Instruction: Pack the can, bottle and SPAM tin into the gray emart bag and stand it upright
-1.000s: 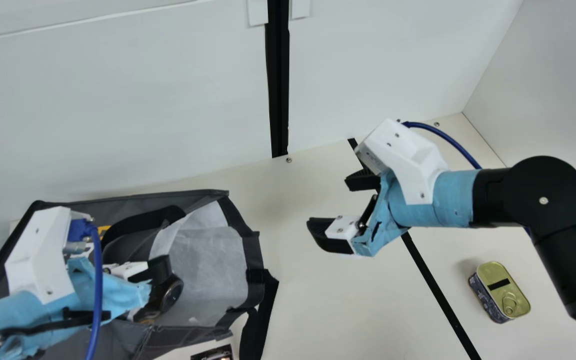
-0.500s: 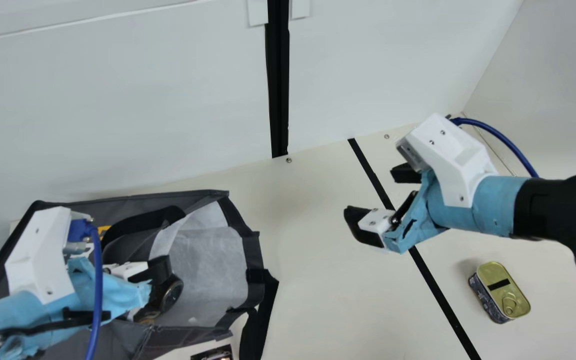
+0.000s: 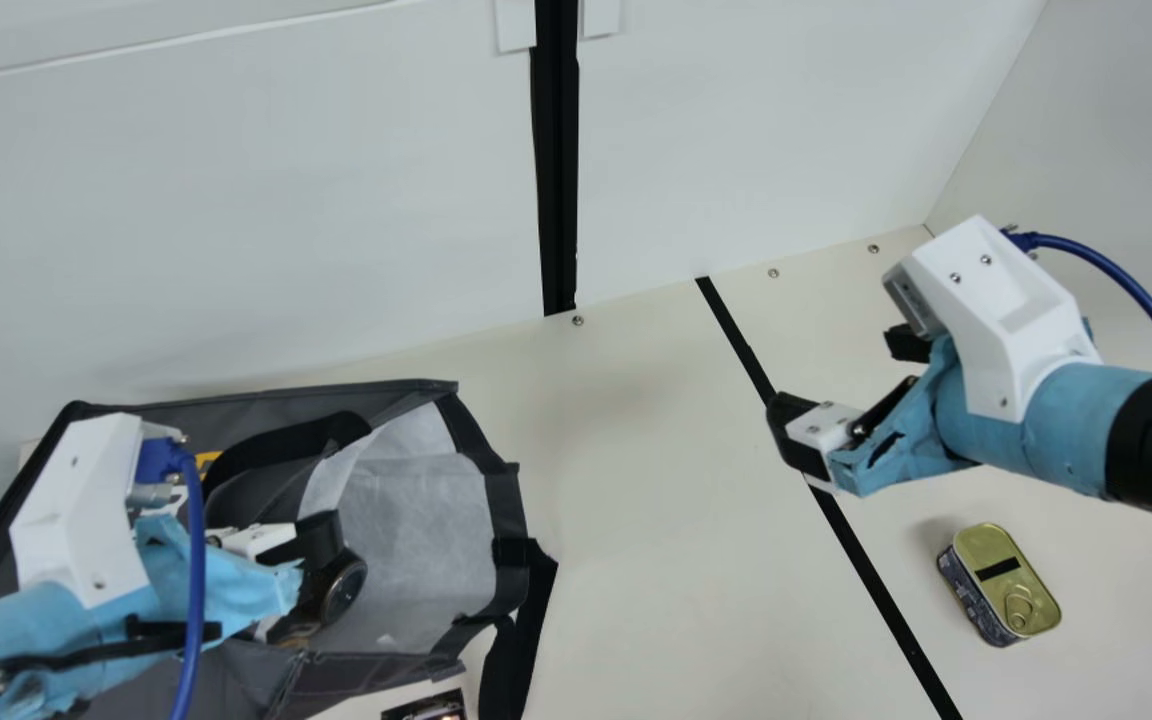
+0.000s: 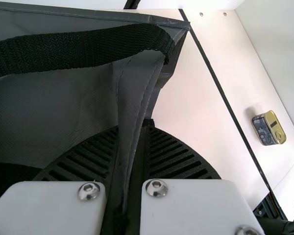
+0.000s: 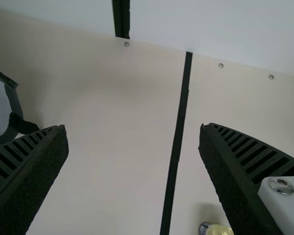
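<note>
Off to the left gripper's (image 4: 134, 129) right, the right gripper (image 3: 848, 385) has drawn well away from the bag (image 3: 418, 530), over three looks. Its fingers stand wide, nothing between them. Left gripper unmoved, closed on a fold of the bag's wall; bag hasn't shifted either, mouth toward the right gripper.

Tin (image 3: 998, 585): on the table, robot side of the right gripper and a little to its right, pull-ring face up, same spot as before. Just beside the left gripper, at the bag's mouth, a dark round-ended object (image 3: 339, 588); can or bottle, can't tell.

Reading: right arm likely off to fetch the tin, left keeping the bag steady. Next wants a lowering over the tin, fingers astride its sides. Packing unfinished; standing the bag up probably comes last.
</note>
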Controlling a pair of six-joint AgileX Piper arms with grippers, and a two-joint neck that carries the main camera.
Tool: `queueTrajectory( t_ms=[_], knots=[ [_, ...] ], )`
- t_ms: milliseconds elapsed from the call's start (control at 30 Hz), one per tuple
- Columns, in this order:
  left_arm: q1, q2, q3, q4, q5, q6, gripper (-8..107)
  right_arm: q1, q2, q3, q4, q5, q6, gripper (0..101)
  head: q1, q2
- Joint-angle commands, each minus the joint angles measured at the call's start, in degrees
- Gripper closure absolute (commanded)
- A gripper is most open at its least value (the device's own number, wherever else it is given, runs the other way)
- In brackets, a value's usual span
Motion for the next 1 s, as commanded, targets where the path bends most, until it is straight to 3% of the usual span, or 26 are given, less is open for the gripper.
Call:
queueTrajectory(
  t_ms=[0, 500, 967],
  knots=[
    [0.00, 0.00, 0.00, 0.00, 0.00, 0.00, 107, -0.67, -0.29, -0.29, -1.49, 0.77, 1.07, 6, -1.30, -0.05],
    [0.00, 0.00, 0.00, 0.00, 0.00, 0.00, 107, -3.65, -3.25, -2.86, -10.72, 6.29, 9.00, 6, -1.30, -0.05],
    [0.00, 0.00, 0.00, 0.00, 0.00, 0.00, 107, -0.14, -7.19, 1.63, -23.11, 6.29, 21.22, 6, -1.30, -0.05]
  ],
)
